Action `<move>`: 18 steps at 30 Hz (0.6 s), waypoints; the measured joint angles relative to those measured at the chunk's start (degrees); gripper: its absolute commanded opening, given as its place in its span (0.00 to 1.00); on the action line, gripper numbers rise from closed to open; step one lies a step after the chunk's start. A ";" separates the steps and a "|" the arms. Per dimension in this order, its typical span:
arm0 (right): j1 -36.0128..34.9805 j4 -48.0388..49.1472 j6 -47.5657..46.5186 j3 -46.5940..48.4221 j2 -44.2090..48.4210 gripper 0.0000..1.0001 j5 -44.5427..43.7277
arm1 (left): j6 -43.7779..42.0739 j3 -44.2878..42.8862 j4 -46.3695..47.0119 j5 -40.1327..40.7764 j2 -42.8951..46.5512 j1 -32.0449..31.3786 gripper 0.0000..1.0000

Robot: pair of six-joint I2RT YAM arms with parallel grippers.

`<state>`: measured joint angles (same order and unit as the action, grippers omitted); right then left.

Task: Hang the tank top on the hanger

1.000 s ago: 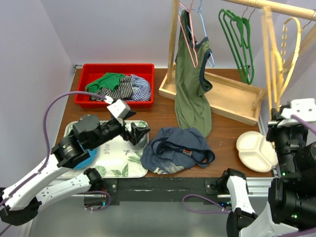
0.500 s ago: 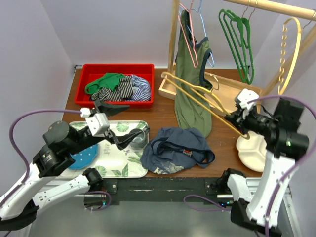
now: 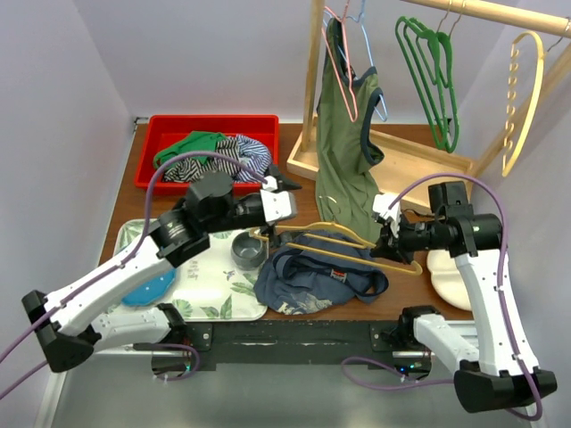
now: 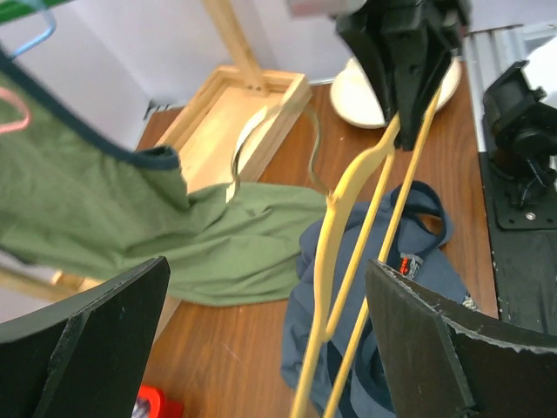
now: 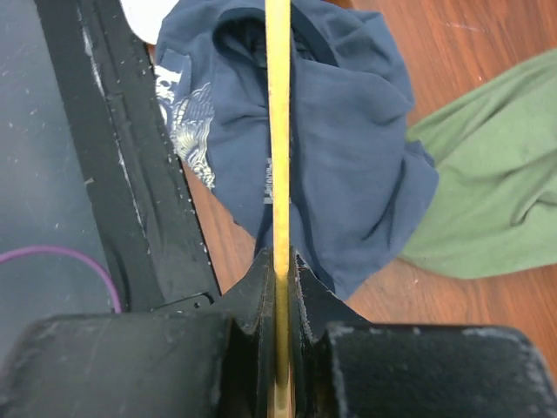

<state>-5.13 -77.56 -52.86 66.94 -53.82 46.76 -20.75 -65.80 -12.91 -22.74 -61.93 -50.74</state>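
So the right gripper (image 3: pixel 391 241) is pinched tight near one end of the thin mustard-yellow clothes hanger (image 3: pixel 339 226). The right wrist view shows the bar clamped right between the fingers (image 5: pixel 261 279). It's holding the hanger roughly level, just above the crumpled navy-blue tank top with the pale grey print (image 3: pixel 312 276). That top sits in a heap at the near edge of the brown wooden worktop (image 3: pixel 125 201), about the middle, with no strap on the hanger yet.

The left gripper (image 4: pixel 261 348) is spread as wide as it goes and has hold of nothing. From its wrist camera, the hanger's far end runs into the gap between the two fingers without touching either, as far as I can tell.

My read: this is the lining-up step, hanger over shirt, threading not started. Next the left needs to close on the hanger's far end. Then the right can pull a strap over one hanger arm while the left keeps things steady. Bunched cloth could make finding one layer fiddly.
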 measured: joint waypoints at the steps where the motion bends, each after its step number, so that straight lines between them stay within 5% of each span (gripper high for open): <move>1: -0.68 0.00 0.15 0.00 0.07 0.00 -0.50 | -0.61 -0.96 -0.04 -1.25 -1.31 0.00 1.00; 13: -2.86 0.44 0.55 -1.14 -0.55 0.00 -3.78 | -0.76 -9.75 -0.33 -14.03 -8.66 0.00 0.87; 18: -3.52 0.46 0.90 -1.16 -0.52 0.00 -4.22 | -0.04 -13.27 -2.84 -16.92 -13.16 0.00 0.66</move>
<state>-8.64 -77.10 -51.96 65.78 -54.35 42.54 -20.80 -79.07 -15.75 -39.66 -75.09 -50.74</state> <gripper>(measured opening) 0.045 0.794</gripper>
